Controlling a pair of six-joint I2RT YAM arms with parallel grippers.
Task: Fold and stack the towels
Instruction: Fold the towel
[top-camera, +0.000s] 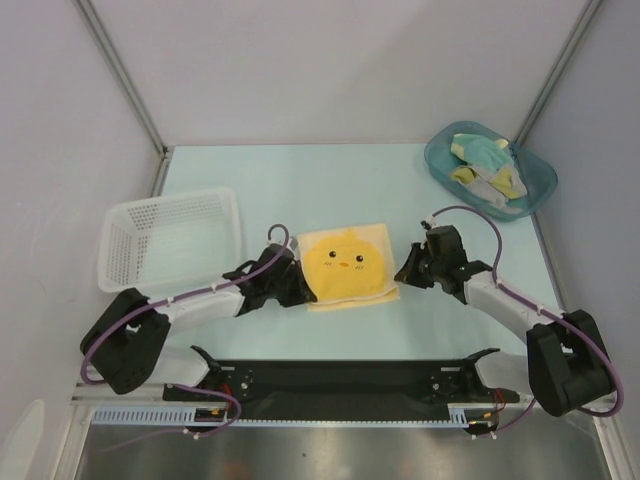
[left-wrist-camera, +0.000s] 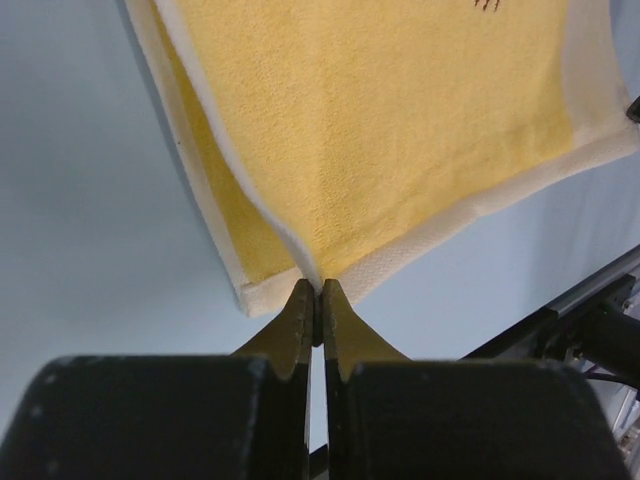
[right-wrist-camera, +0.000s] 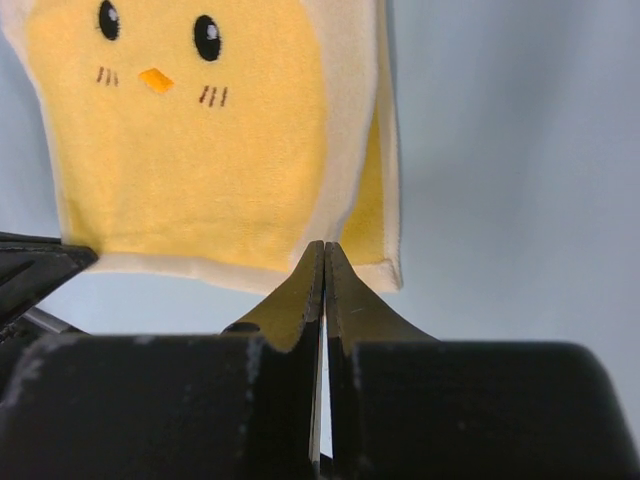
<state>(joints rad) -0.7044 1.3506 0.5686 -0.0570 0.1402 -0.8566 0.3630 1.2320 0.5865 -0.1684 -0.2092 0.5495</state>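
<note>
Black left gripper (left-wrist-camera: 318, 290), clenched, pinches the towel (top-camera: 345, 262) at its 7 o'clock corner. The towel spreads from there toward 2 o'clock, mid table (top-camera: 250, 170). Right gripper (right-wrist-camera: 325, 250), clenched too, meets the 4 o'clock edge; a hold is unclear.

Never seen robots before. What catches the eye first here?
A bright yellow chick-face towel lies folded mid-table, the left claw pinching a corner, the right claw shut at its other side. Far right, a teal tub holds crumpled towels; a white mesh basket sits left.
</note>
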